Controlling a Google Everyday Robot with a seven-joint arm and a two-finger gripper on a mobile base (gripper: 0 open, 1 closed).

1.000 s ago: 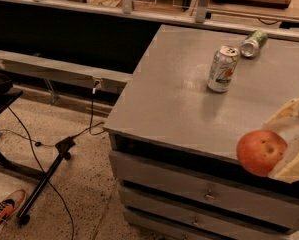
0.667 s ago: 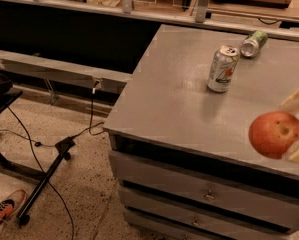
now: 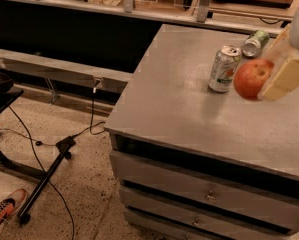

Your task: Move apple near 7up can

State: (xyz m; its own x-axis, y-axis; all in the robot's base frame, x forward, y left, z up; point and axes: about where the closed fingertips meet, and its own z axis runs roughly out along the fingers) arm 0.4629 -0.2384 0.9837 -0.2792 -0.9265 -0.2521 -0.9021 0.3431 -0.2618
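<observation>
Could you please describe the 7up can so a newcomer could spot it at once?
On the grey cabinet top, toward its far right, stands the 7up can, just left of the apple in the gripper. It is upright and silver-white; the green can behind lies down.

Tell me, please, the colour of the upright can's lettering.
Green on silver-white 7up can, camera view; the tool holds the apple beside it.
</observation>
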